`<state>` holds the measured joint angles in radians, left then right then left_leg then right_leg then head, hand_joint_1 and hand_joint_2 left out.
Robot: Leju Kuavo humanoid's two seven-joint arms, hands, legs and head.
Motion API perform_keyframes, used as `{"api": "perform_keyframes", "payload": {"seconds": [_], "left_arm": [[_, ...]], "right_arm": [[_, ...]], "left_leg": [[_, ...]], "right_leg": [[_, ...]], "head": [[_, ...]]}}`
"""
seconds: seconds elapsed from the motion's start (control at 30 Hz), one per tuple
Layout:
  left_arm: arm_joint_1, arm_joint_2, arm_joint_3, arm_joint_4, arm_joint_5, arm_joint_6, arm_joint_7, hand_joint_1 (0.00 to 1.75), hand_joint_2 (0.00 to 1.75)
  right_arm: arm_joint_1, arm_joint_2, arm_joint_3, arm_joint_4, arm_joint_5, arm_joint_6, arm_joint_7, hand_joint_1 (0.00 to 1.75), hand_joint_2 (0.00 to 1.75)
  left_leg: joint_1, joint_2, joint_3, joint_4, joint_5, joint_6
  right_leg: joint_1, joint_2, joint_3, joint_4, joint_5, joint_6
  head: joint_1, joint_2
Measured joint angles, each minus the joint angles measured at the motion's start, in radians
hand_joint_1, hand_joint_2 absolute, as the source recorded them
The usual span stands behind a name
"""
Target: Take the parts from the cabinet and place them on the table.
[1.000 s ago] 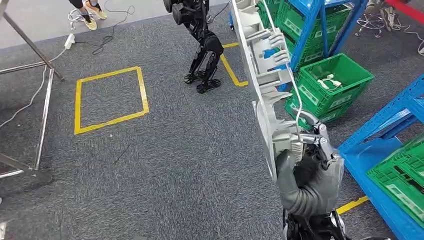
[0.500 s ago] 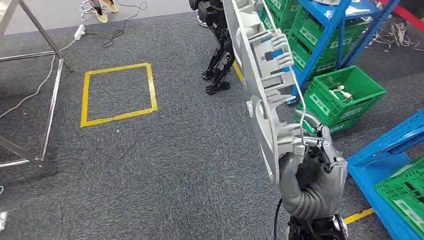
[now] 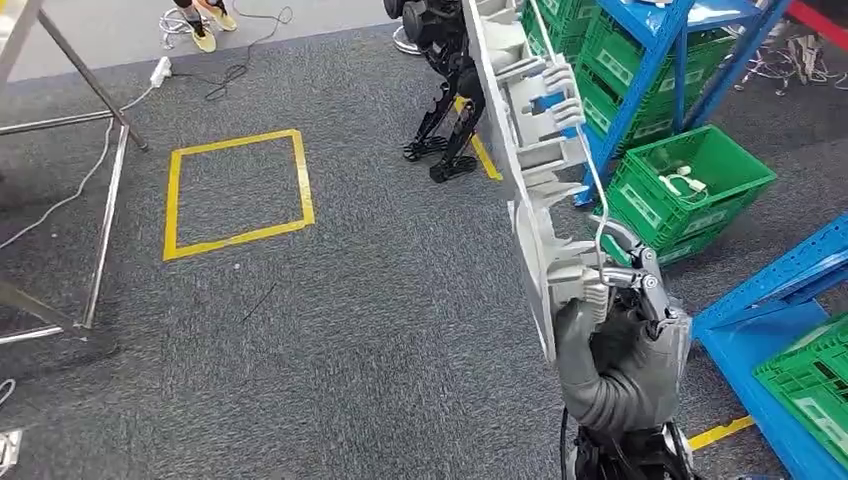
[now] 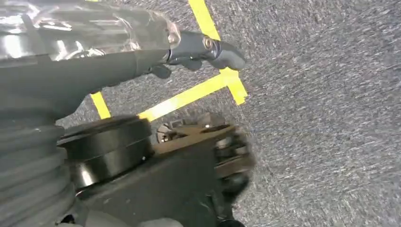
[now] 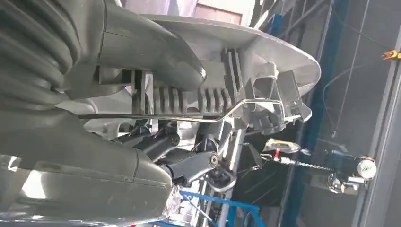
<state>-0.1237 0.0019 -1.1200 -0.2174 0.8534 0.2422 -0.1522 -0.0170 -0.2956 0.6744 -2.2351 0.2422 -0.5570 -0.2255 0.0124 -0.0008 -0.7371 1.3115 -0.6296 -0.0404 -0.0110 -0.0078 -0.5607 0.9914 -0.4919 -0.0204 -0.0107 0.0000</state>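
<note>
currently the long grey moulded part (image 3: 530,150) stands upright on edge above the carpet (image 3: 330,300), gripped at its lower end by the right hand (image 3: 615,320). advise keeping it vertical and clear of the blue racking (image 3: 680,60) in transit. left hand (image 4: 208,47): state cannot be told.

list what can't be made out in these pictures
- Part, head view: its top end is cut off by the picture's upper edge.
- Right hand, head view: the part hides some of its fingers, so the full grip is unclear.
- Left hand, left wrist view: motion blur, so open or shut cannot be told.
- White items in the green crate, head view: too small to identify.
- Table: most of its top is out of frame.
</note>
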Motion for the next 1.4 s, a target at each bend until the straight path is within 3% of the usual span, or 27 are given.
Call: {"api": "perform_keyframes", "payload": {"seconds": [0.07,0.1,0.13,0.17,0.2,0.3,0.33,0.37,0.43,0.47,0.5,0.53,0.63,0.67,0.8,0.83,0.87,0.9,0.97,1.0,1.03,1.07,1.13,1.17,1.23,1.33,1.4], "left_arm": [[0.000,0.000,0.000,0.000,0.000,0.000,0.000,0.00,1.75],[-0.001,0.000,0.000,0.000,0.000,0.000,0.000,0.00,1.75],[-0.001,0.000,0.000,0.000,0.000,0.000,0.000,0.00,1.75],[-0.002,-0.001,0.000,0.000,0.000,0.000,0.000,0.00,1.75],[-0.003,0.000,0.000,0.000,0.000,0.000,0.000,0.00,1.75],[-0.001,0.001,0.000,0.000,0.000,0.000,0.000,0.00,1.75],[-0.001,0.001,0.000,0.000,0.000,0.000,0.000,0.00,1.75],[-0.002,0.001,0.000,0.000,0.000,0.000,0.000,0.00,1.75],[-0.002,0.000,0.000,0.000,0.000,0.000,0.000,0.00,1.75],[-0.001,0.000,0.000,0.000,0.000,0.000,0.000,0.00,1.75],[0.000,0.000,0.000,0.000,0.000,0.000,0.000,0.00,1.75],[-0.001,0.000,0.000,0.000,0.000,0.000,0.000,0.00,1.75],[-0.001,-0.001,0.000,0.000,0.000,0.000,0.000,0.00,1.75],[-0.002,-0.004,0.000,0.000,0.000,0.000,0.000,0.00,1.75],[-0.003,-0.004,0.000,0.000,0.000,0.000,0.000,0.00,1.75],[-0.003,-0.003,0.000,0.000,0.000,0.000,0.000,0.00,1.75],[-0.003,-0.003,0.000,0.000,0.000,0.000,0.000,0.00,1.75],[-0.003,-0.002,0.000,0.000,0.000,0.000,0.000,0.00,1.75],[-0.001,-0.001,0.000,0.000,0.000,0.000,0.000,0.00,1.75],[0.000,-0.001,0.000,0.000,0.000,0.000,0.000,0.00,1.75],[0.000,-0.001,0.000,0.000,0.000,0.000,0.000,0.00,1.75],[0.000,0.000,0.000,0.000,0.000,0.000,0.000,0.00,1.75],[0.000,0.000,0.000,0.000,0.000,0.000,0.000,0.00,1.75],[-0.002,0.000,0.000,0.000,0.000,0.000,0.000,0.00,1.75],[-0.001,0.001,0.000,0.000,0.000,0.000,0.000,0.00,1.75],[0.001,0.001,0.000,0.000,0.000,0.000,0.000,0.00,1.75],[-0.001,0.001,0.000,0.000,0.000,0.000,0.000,0.00,1.75]], "right_arm": [[0.000,0.000,0.000,0.000,0.000,0.000,0.000,1.75,1.75],[0.000,0.000,0.000,0.000,0.000,0.000,0.000,1.75,1.75],[0.000,0.000,0.000,0.000,0.000,0.000,0.000,1.75,1.75],[0.000,0.000,0.000,0.000,0.000,0.000,0.000,1.75,1.75],[0.000,0.000,0.000,0.000,0.000,0.000,0.000,1.75,1.75],[-0.001,0.000,0.000,0.000,0.000,0.000,0.000,1.75,1.75],[0.000,0.000,0.000,0.000,0.000,0.000,0.000,1.75,1.75],[0.000,0.000,0.000,0.000,0.000,0.000,0.000,1.75,1.75],[0.000,0.000,0.000,0.000,0.000,0.000,0.000,1.75,1.75],[0.000,0.000,0.000,0.000,0.000,0.000,0.000,1.75,1.75],[0.000,0.000,0.000,0.000,0.000,0.000,0.000,1.75,1.75],[0.000,0.000,0.000,0.000,0.000,0.000,0.000,1.75,1.75],[0.000,0.000,0.000,0.000,0.000,0.000,0.000,1.75,1.75],[0.000,0.000,-0.001,0.000,0.000,0.000,0.000,1.75,1.75],[0.000,0.000,-0.001,-0.001,0.000,0.000,0.000,1.75,1.75],[0.000,0.000,0.000,0.000,0.000,0.000,0.000,1.75,1.75],[-0.001,0.000,0.000,-0.001,0.000,0.000,0.000,1.75,1.75],[-0.001,0.000,0.000,0.000,0.000,0.000,0.000,1.75,1.75],[0.000,0.000,0.000,0.000,0.000,0.000,0.000,1.75,1.75],[0.000,0.000,0.000,0.000,0.000,0.000,0.000,1.75,1.75],[0.000,0.000,0.000,0.000,0.000,0.000,0.000,1.75,1.75],[0.000,0.000,0.000,0.000,0.000,0.000,0.000,1.75,1.75],[0.000,0.000,0.001,0.000,0.000,0.000,0.000,1.75,1.75],[0.001,0.000,0.001,0.000,0.000,0.000,0.000,1.75,1.75],[-0.001,0.000,0.000,0.000,0.000,0.000,0.000,1.75,1.75],[0.000,0.000,0.000,0.000,0.000,0.000,0.000,1.75,1.75],[-0.001,0.000,0.000,0.000,0.000,0.000,0.000,1.75,1.75]], "left_leg": [[0.007,0.002,0.044,-0.095,0.077,-0.006],[0.010,0.005,0.090,-0.185,0.126,-0.010],[0.014,0.011,0.128,-0.265,0.148,-0.015],[0.005,0.011,0.140,-0.278,0.133,-0.016],[0.005,0.011,0.138,-0.277,0.132,0.004],[0.000,0.006,0.138,-0.280,0.133,0.027],[0.003,0.005,0.140,-0.283,0.135,0.034],[0.001,0.005,0.140,-0.283,0.134,0.041],[-0.006,0.005,0.140,-0.283,0.133,0.049],[-0.011,0.005,0.141,-0.282,0.133,0.052],[-0.015,0.004,0.142,-0.282,0.132,0.053],[-0.019,0.002,0.144,-0.282,0.132,0.054],[-0.027,-0.002,0.153,-0.282,0.129,0.057],[-0.030,-0.001,0.149,-0.282,0.128,0.055],[-0.025,0.001,0.144,-0.285,0.134,0.039],[-0.025,0.001,0.141,-0.278,0.124,0.034],[-0.025,0.000,0.133,-0.254,0.104,0.026],[-0.021,-0.001,0.104,-0.190,0.064,0.019],[-0.010,-0.001,0.032,-0.040,-0.002,0.006],[-0.006,-0.001,0.009,0.003,-0.010,0.001],[-0.003,0.000,0.011,-0.004,0.008,-0.003],[0.000,0.000,0.032,-0.049,0.043,-0.005],[0.006,0.003,0.126,-0.228,0.136,-0.008],[0.004,0.004,0.149,-0.270,0.121,-0.008],[-0.001,0.003,0.148,-0.277,0.124,0.017],[-0.001,0.002,0.149,-0.286,0.132,0.039],[-0.001,0.003,0.148,-0.287,0.132,0.049]], "right_leg": [[-0.006,0.001,0.005,0.003,-0.006,0.009],[-0.010,0.002,0.010,0.007,-0.011,0.016],[-0.013,0.002,0.012,0.012,-0.017,0.025],[-0.006,0.005,0.008,0.019,-0.022,0.034],[-0.007,0.005,0.007,0.019,-0.022,0.039],[-0.013,0.002,0.012,0.014,-0.023,0.052],[-0.016,0.002,0.009,0.027,-0.039,0.057],[-0.015,0.003,-0.009,0.071,-0.072,0.056],[-0.014,0.004,-0.081,0.234,-0.153,0.055],[-0.013,0.004,-0.115,0.307,-0.177,0.053],[-0.011,0.003,-0.130,0.335,-0.175,0.049],[-0.007,0.004,-0.122,0.316,-0.151,0.042],[0.013,0.008,-0.019,0.083,-0.016,0.009],[0.018,0.008,0.000,0.050,-0.027,-0.006],[0.022,0.008,0.001,0.020,-0.018,-0.005],[0.012,0.004,0.010,0.005,-0.008,-0.005],[0.012,0.003,0.014,-0.001,-0.006,-0.007],[0.011,0.001,0.013,-0.001,-0.005,-0.008],[0.011,-0.001,0.013,0.000,-0.006,-0.008],[0.011,-0.002,0.013,0.000,-0.006,-0.008],[0.010,-0.002,0.013,0.001,-0.007,-0.007],[0.008,-0.002,0.013,0.004,-0.008,-0.004],[0.003,0.000,0.015,0.013,-0.016,0.007],[0.003,0.001,0.013,0.016,-0.020,0.014],[0.007,0.002,0.008,0.021,-0.020,0.025],[0.001,0.002,0.006,0.022,-0.026,0.042],[0.000,0.003,-0.026,0.103,-0.085,0.048]], "head": [[-0.001,0.000],[-0.001,0.000],[-0.006,0.000],[-0.015,0.000],[-0.012,0.000],[-0.002,0.000],[0.002,0.000],[0.007,0.000],[0.023,0.000],[0.029,0.000],[0.032,0.000],[0.034,0.000],[0.046,0.000],[0.042,0.000],[0.047,0.000],[0.047,0.000],[0.043,0.000],[0.035,0.000],[0.022,0.000],[0.020,0.000],[0.017,0.000],[0.014,0.000],[0.007,0.000],[0.002,0.000],[0.001,0.000],[0.003,0.000],[0.018,0.000]]}}
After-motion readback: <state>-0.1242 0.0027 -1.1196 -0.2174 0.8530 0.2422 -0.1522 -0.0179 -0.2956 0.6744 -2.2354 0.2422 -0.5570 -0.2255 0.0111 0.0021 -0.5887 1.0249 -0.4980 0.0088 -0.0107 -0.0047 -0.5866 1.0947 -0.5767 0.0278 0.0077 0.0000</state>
